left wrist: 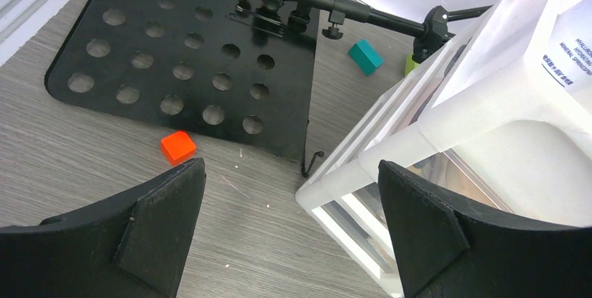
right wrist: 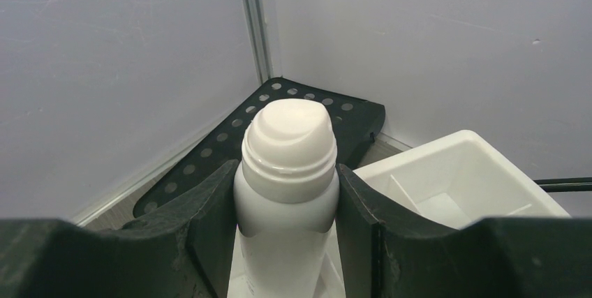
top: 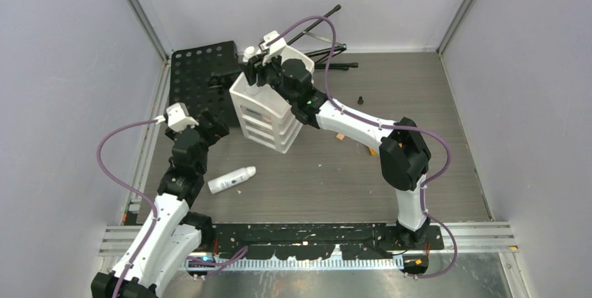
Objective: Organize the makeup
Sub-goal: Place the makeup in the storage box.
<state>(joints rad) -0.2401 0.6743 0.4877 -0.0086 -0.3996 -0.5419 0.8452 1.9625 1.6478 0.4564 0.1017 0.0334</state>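
Right wrist shows a smooth white plastic bottle (right wrist: 287,151) with a domed cap, upright, pinched between the right gripper (right wrist: 286,204) jaws; left gripper (left wrist: 290,197) jaws spread wide, empty.

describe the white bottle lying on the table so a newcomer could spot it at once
Start at the white drawer organizer mid-table. Nearer the arm bases, beside the left arm, a white bottle lies on its side on the wood-grain table. The other white bottle is held in the right end effector over the organizer; this one lies flat, ungripped.
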